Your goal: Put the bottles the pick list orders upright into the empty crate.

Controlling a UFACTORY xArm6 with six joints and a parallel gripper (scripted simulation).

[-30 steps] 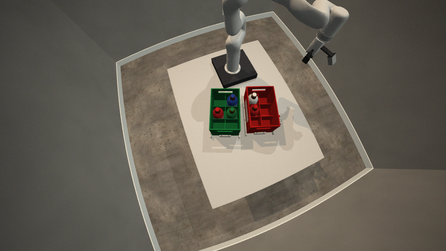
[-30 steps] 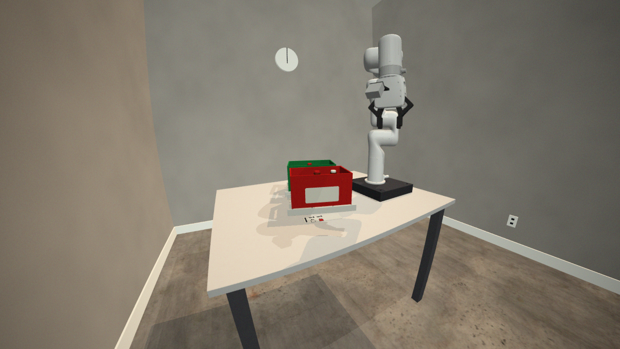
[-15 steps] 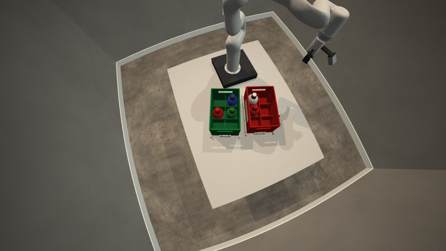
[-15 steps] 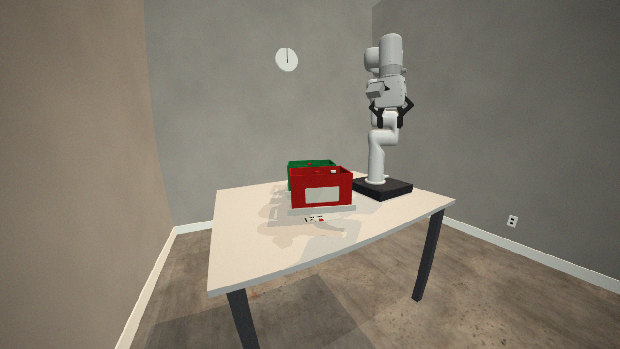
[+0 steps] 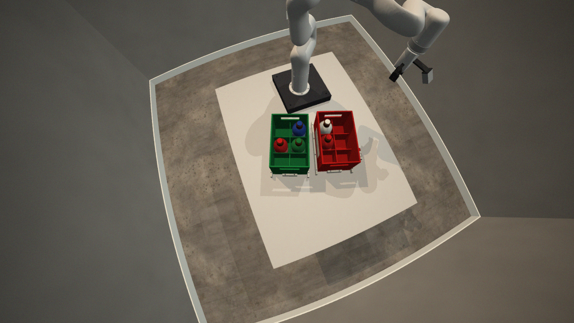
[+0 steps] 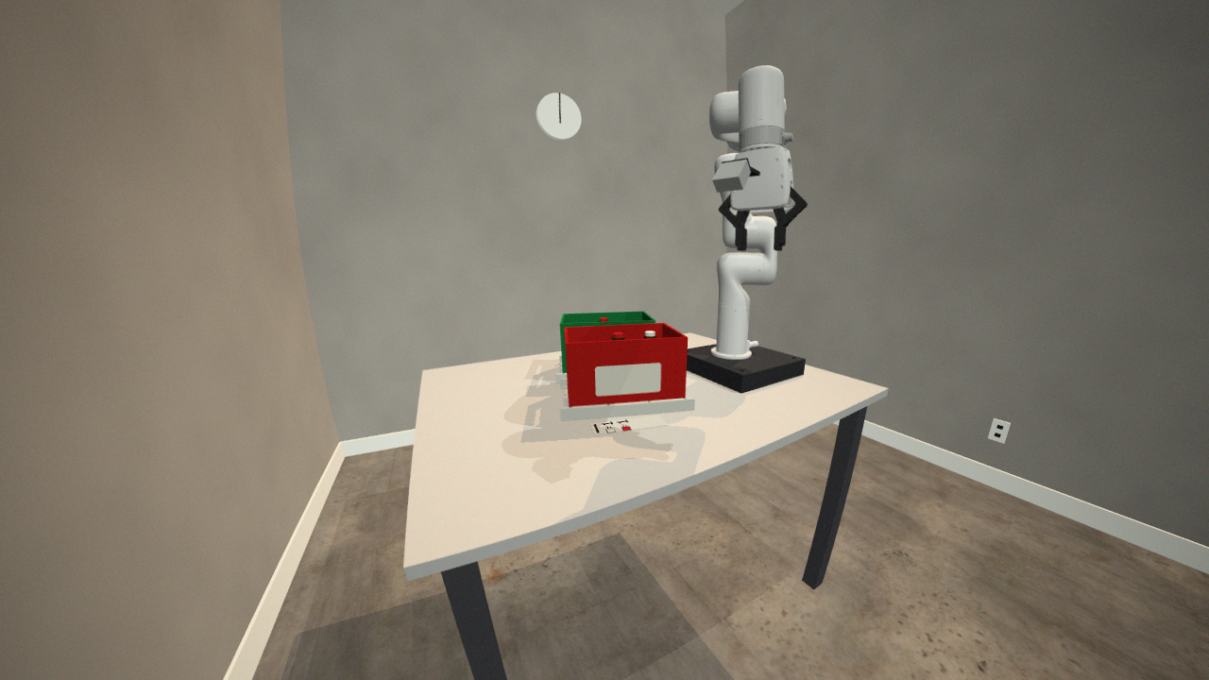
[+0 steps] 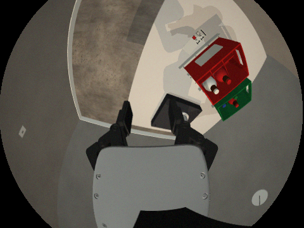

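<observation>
The green crate (image 5: 289, 141) holds a blue-capped bottle (image 5: 298, 128), a red-capped bottle (image 5: 280, 145) and a green-capped bottle (image 5: 297, 144), all upright. The red crate (image 5: 336, 139) next to it holds a white-capped bottle (image 5: 326, 126) and a red-capped bottle (image 5: 328, 141), both upright. The pick list (image 6: 614, 427) lies on the table beside the red crate; it also shows in the wrist view (image 7: 199, 37), too small to read. My gripper (image 6: 759, 234) is open and empty, high above the table and off to the side of the crates; its fingers show in the wrist view (image 7: 149, 120).
The arm's black base plate (image 5: 301, 92) stands behind the crates. Both crates sit on low white racks (image 6: 627, 408). The table edge (image 6: 642, 499) is some way in front of the pick list.
</observation>
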